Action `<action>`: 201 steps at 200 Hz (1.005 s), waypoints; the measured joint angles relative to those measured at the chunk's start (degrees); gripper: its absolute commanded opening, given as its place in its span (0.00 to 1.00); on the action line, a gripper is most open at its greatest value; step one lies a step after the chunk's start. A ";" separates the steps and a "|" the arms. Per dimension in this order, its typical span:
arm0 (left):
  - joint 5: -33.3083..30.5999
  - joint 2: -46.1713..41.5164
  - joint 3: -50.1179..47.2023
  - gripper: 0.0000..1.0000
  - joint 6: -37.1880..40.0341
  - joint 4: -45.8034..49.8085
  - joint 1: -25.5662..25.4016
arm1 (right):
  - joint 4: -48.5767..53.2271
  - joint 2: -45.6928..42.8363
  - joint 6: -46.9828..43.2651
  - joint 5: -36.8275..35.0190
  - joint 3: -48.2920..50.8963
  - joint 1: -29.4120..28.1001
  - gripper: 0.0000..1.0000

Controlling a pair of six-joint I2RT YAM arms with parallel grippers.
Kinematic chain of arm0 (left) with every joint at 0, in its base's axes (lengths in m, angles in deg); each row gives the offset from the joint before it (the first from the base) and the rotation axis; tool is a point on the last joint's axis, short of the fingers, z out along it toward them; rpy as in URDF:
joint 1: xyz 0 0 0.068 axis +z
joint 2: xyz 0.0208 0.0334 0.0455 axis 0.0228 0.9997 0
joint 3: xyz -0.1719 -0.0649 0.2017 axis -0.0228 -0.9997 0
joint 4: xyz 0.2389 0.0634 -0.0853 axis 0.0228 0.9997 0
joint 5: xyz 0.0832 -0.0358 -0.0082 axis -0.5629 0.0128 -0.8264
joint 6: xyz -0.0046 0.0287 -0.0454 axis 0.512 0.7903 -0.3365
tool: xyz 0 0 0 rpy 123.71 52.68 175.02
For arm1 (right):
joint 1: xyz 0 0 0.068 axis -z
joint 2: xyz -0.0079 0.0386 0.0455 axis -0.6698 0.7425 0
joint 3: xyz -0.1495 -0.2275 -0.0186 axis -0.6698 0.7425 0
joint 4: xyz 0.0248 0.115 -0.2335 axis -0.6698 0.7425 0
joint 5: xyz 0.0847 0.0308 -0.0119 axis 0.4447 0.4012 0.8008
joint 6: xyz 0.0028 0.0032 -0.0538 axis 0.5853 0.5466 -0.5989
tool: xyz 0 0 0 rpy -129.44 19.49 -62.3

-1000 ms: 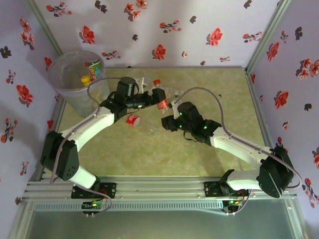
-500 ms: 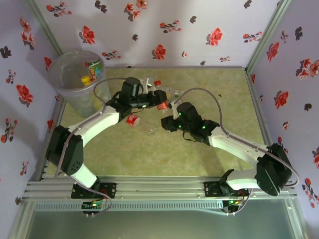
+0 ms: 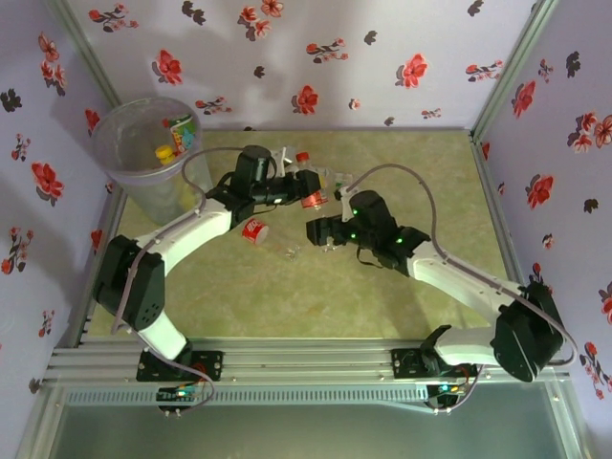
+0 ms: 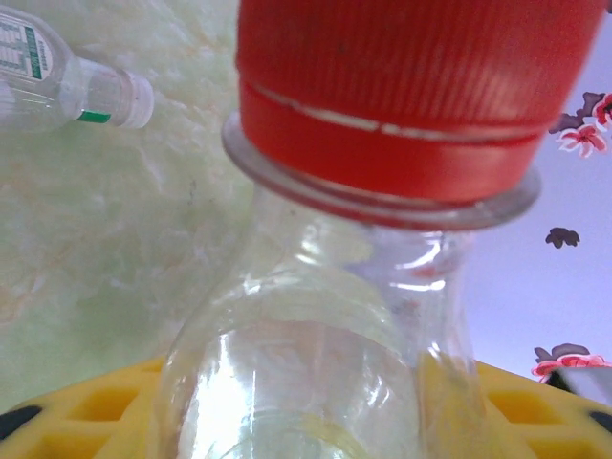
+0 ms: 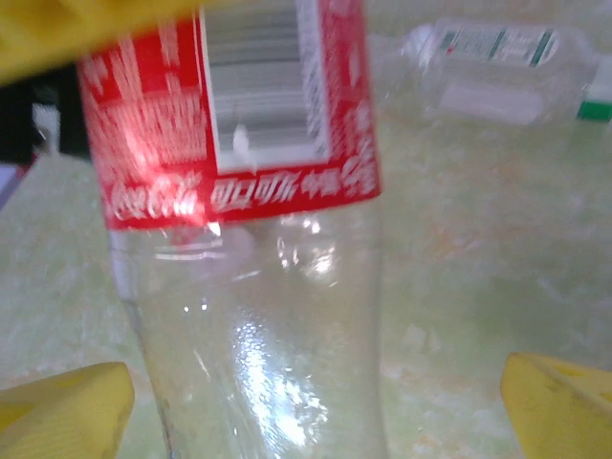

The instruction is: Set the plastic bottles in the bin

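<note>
A clear plastic bottle with a red cap [image 3: 302, 159] and red label [image 3: 313, 200] is held up over the middle of the table. My left gripper [image 3: 298, 185] is shut on its shoulder, just below the cap [image 4: 411, 86], with yellow fingers [image 4: 86, 411] on either side. My right gripper [image 3: 323, 228] is open around the bottle's lower end [image 5: 258, 363], its fingertips [image 5: 67, 411] standing well apart from it. A second red-labelled bottle [image 3: 256, 230] lies on the table below the left arm. The bin [image 3: 122, 177] stands at the far left with a yellow bottle [image 3: 164, 153] inside.
A clear bottle with a pale green-printed label [image 5: 497, 57] lies on the mat beyond the held one, also in the left wrist view [image 4: 57, 76]. Flowered walls close off the back and both sides. The two wrists are close together at the table's middle.
My left gripper has closed on the bottle's upper part. The right gripper, shut on the bottle a second ago, has opened and let go of it.
</note>
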 measured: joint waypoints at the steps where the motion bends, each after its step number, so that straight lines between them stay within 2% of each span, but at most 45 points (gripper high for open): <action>1: 0.00 0.02 0.02 0.21 0.00 0.04 0.02 | 0.00 -0.11 0.04 0.02 0.00 0.07 0.99; 25: -0.07 0.74 1.11 0.14 0.66 1.64 0.46 | 0.17 -3.87 0.98 0.63 0.02 1.92 0.99; 54: -0.52 1.03 3.96 0.00 2.89 4.83 0.81 | -0.83 -10.40 1.86 0.15 2.86 3.37 0.99; 81: -1.18 1.36 10.38 0.00 6.82 10.29 1.55 | -0.90 -16.00 2.38 -0.31 5.84 5.60 0.99; 121: -3.50 1.64 26.97 0.00 15.80 22.91 4.72 | -0.17 -16.59 2.82 -0.68 6.49 7.61 0.99; 144: -6.56 1.64 38.23 0.00 21.53 30.60 8.35 | -0.11 -15.65 3.58 -0.66 7.28 7.96 0.99; 165: -8.28 1.62 46.34 0.00 24.87 35.30 14.12 | -0.24 -14.45 3.85 -0.59 7.82 8.31 0.99; 201: -12.04 1.51 50.77 0.00 27.32 38.97 25.20 | -0.68 -13.05 4.02 0.00 8.68 8.44 0.99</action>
